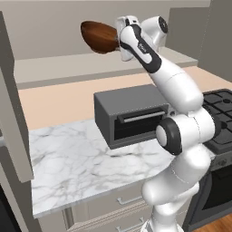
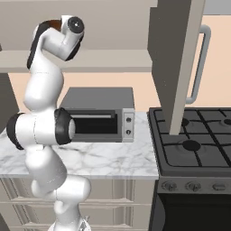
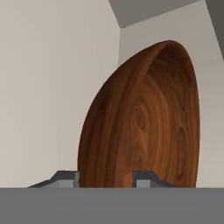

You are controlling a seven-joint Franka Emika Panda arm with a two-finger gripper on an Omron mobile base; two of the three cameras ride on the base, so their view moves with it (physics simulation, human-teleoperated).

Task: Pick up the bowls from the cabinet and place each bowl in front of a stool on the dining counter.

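The dark brown wood-look bowl is up inside the open beige cabinet, just over its shelf. In the hand view the bowl stands on edge close ahead, its hollow facing the camera. My gripper reaches in from the right, and its two fingertips sit on either side of the bowl's wall, shut on it. From the right base view a sliver of the bowl peeks out behind the hand. The stool and the dining counter are out of view.
A grey toaster oven stands on the marble counter right under my arm. A black gas stove lies to the right. The open cabinet door with its curved handle hangs over the stove; another door is at the left.
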